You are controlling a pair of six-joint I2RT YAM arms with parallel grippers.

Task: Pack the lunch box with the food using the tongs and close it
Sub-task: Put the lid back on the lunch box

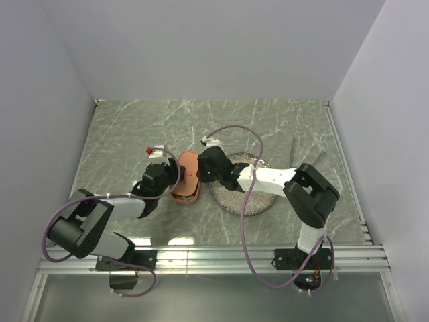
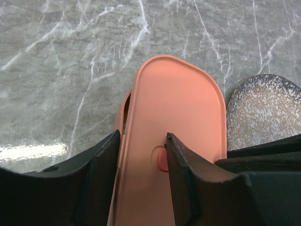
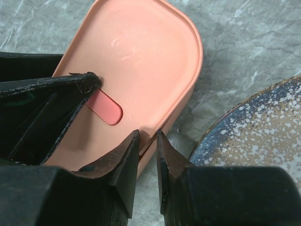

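- Salmon-orange oblong plastic lunch box point(image 1: 186, 180) sits on the grey-green marbled tabletop point(image 2: 56, 56), between the two arms and just left of the round speckled grey plate point(image 3: 254, 136).
- Matching flat oval lid point(image 2: 174, 108) lies on top of the box. In the left wrist view it looks slightly offset, with a strip of tray wall showing along its left side.
- Small red mark point(image 3: 106, 107) on the lid faces up, near the lid's middle.
- Left gripper point(image 2: 142, 136) is over the lid with its jaws about half open. One finger is at the lid's left edge and the other rests on the lid right beside the red mark. Nothing is clamped between them.
- Right gripper point(image 3: 148, 136) is at the box's rim on the plate side, its jaws drawn nearly together with only a narrow slit between them. Cannot tell whether the rim is pinched.
- Plate and box are close but apart, with a sliver of tabletop between them.
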